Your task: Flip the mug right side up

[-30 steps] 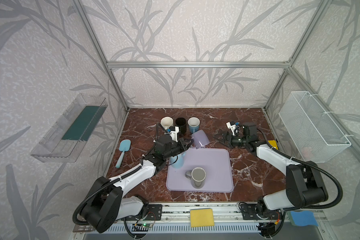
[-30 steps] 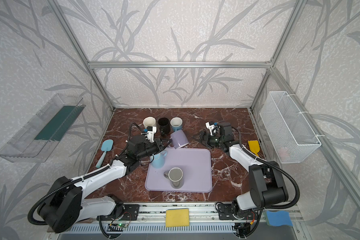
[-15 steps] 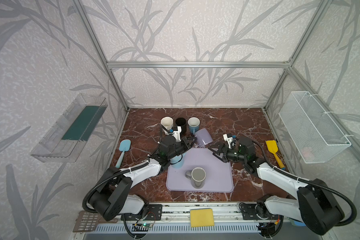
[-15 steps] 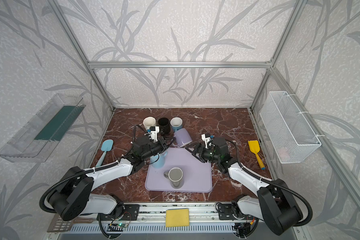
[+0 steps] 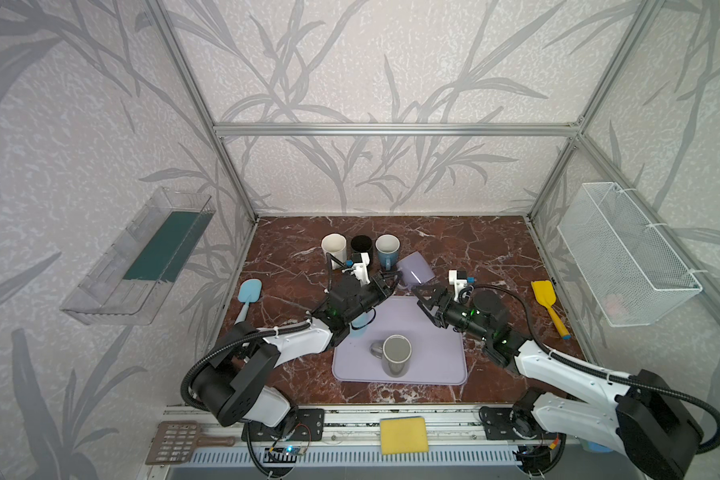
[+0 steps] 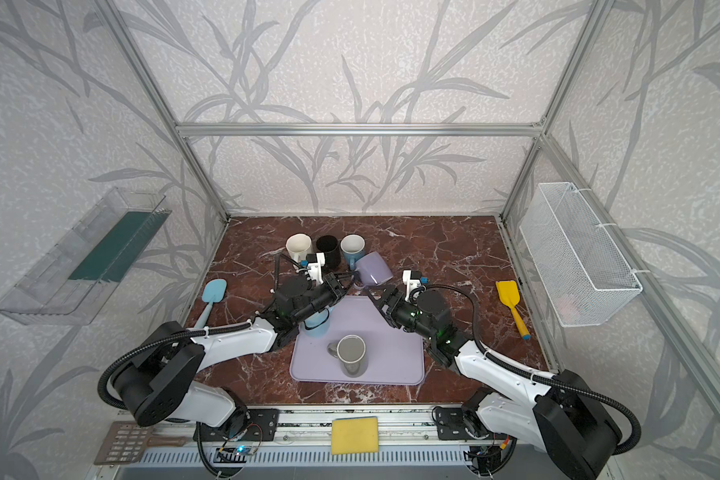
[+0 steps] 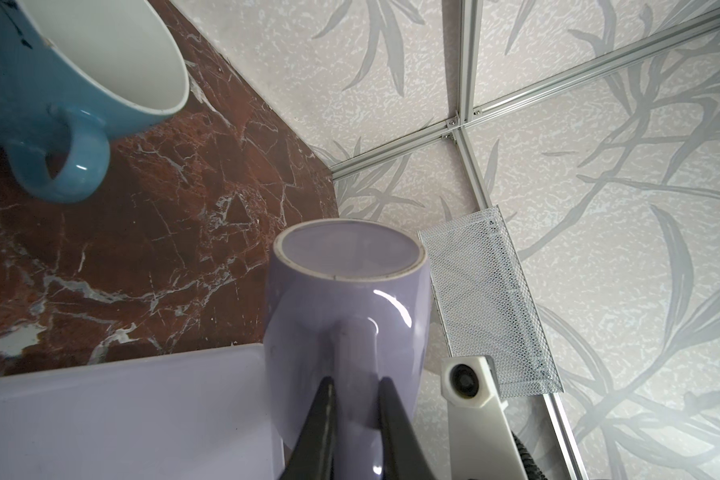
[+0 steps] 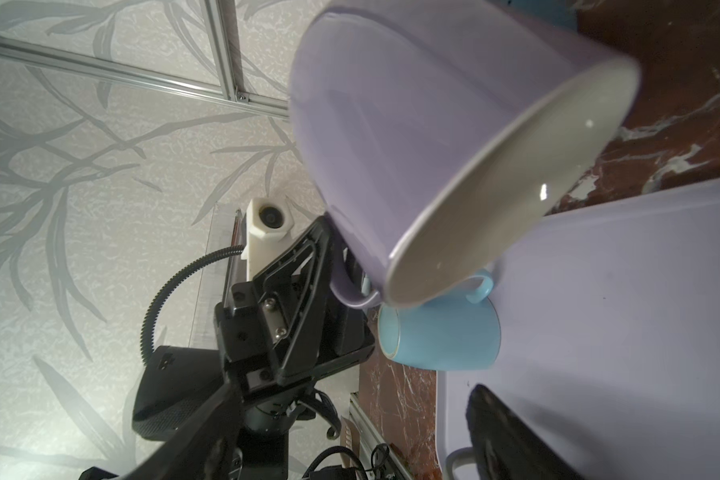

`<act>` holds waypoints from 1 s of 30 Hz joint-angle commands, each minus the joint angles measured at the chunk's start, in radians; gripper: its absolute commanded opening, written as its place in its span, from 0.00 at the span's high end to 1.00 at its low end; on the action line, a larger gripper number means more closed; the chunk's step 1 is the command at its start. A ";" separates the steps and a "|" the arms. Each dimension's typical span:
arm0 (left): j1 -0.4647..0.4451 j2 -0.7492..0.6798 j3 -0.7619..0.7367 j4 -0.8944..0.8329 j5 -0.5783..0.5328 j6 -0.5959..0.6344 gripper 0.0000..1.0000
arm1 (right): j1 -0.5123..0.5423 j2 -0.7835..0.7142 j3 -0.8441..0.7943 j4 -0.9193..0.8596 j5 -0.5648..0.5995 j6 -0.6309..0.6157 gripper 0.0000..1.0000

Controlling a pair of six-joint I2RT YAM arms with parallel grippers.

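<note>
The left gripper (image 5: 395,281) pinches narrowly on the handle of the lilac mug (image 5: 415,268), which is held off the table, tilted with its mouth angled downward, near the far edge of the mat (image 5: 433,357), while the right gripper (image 5: 421,297) sits just beside it, jaws wide apart.

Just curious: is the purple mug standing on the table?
No, the left gripper holds the mug aloft by its handle, tilted.

My left gripper (image 5: 395,280) holds the tilted mug (image 5: 416,268) near the mat's (image 5: 433,357) back edge. Behind it, a row of three mugs (image 5: 361,245) stands toward the table's (image 5: 474,249) back edge. An upright mug (image 5: 396,355) sits on the mat's front half. A spatula (image 5: 249,291) lies by the left edge, another spatula (image 5: 543,289) by the right edge.
</note>
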 commanded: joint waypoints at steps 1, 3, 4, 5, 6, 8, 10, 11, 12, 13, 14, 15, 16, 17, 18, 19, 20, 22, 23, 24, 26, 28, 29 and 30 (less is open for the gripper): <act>-0.017 -0.027 0.059 0.155 -0.058 0.001 1.00 | 0.028 0.011 -0.019 0.113 0.136 0.051 0.18; -0.027 -0.029 0.061 0.156 -0.072 0.004 1.00 | 0.034 0.018 -0.028 0.185 0.175 0.060 0.20; -0.032 -0.031 0.061 0.157 -0.077 0.005 1.00 | 0.037 0.023 -0.030 0.207 0.189 0.061 0.21; -0.038 -0.030 0.061 0.161 -0.082 0.007 1.00 | 0.039 0.027 -0.028 0.222 0.198 0.062 0.22; -0.041 -0.031 0.060 0.166 -0.090 0.007 1.00 | 0.041 0.035 -0.025 0.239 0.205 0.064 0.22; -0.048 -0.029 0.056 0.183 -0.101 0.007 1.00 | 0.044 0.052 -0.012 0.251 0.206 0.071 0.23; -0.053 -0.022 0.055 0.203 -0.107 0.001 1.00 | 0.050 0.079 -0.007 0.288 0.210 0.082 0.24; -0.054 -0.018 0.053 0.215 -0.107 -0.003 1.00 | 0.054 0.099 -0.009 0.319 0.215 0.094 0.25; -0.056 -0.012 0.053 0.228 -0.108 -0.008 1.00 | 0.057 0.121 -0.012 0.356 0.218 0.106 0.27; -0.057 -0.007 0.052 0.240 -0.111 -0.012 1.00 | 0.060 0.142 -0.012 0.385 0.219 0.115 0.28; -0.059 -0.003 0.052 0.252 -0.111 -0.015 1.00 | 0.063 0.167 -0.010 0.417 0.215 0.128 0.29; -0.061 0.000 0.052 0.258 -0.111 -0.018 1.00 | 0.067 0.190 -0.008 0.447 0.212 0.137 0.30; -0.062 0.002 0.052 0.262 -0.114 -0.019 1.00 | 0.073 0.210 -0.006 0.472 0.209 0.143 0.30; -0.063 0.005 0.054 0.263 -0.110 -0.019 1.00 | 0.078 0.231 -0.004 0.495 0.211 0.150 0.31; -0.063 0.006 0.054 0.264 -0.107 -0.019 1.00 | 0.083 0.249 -0.003 0.519 0.215 0.155 0.32; -0.064 0.006 0.055 0.267 -0.108 -0.019 1.00 | 0.085 0.264 -0.001 0.538 0.218 0.159 0.33; -0.066 0.006 0.053 0.268 -0.107 -0.020 1.00 | 0.087 0.283 0.001 0.562 0.220 0.164 0.35; -0.068 0.002 0.048 0.269 -0.111 -0.020 1.00 | 0.087 0.316 -0.002 0.623 0.232 0.173 0.39; -0.067 -0.001 0.046 0.270 -0.114 -0.019 1.00 | 0.087 0.332 -0.003 0.653 0.238 0.179 0.42; -0.067 -0.004 0.043 0.270 -0.115 -0.018 1.00 | 0.087 0.347 0.000 0.681 0.244 0.182 0.43; -0.069 -0.009 0.041 0.270 -0.117 -0.017 1.00 | 0.087 0.369 0.006 0.711 0.249 0.189 0.46; -0.068 -0.009 0.038 0.273 -0.119 -0.018 1.00 | 0.087 0.388 0.015 0.737 0.253 0.191 0.47; -0.070 -0.010 0.037 0.279 -0.120 -0.019 1.00 | 0.087 0.402 0.019 0.755 0.254 0.192 0.49; -0.070 -0.009 0.034 0.283 -0.123 -0.022 1.00 | 0.087 0.414 0.020 0.775 0.259 0.193 0.51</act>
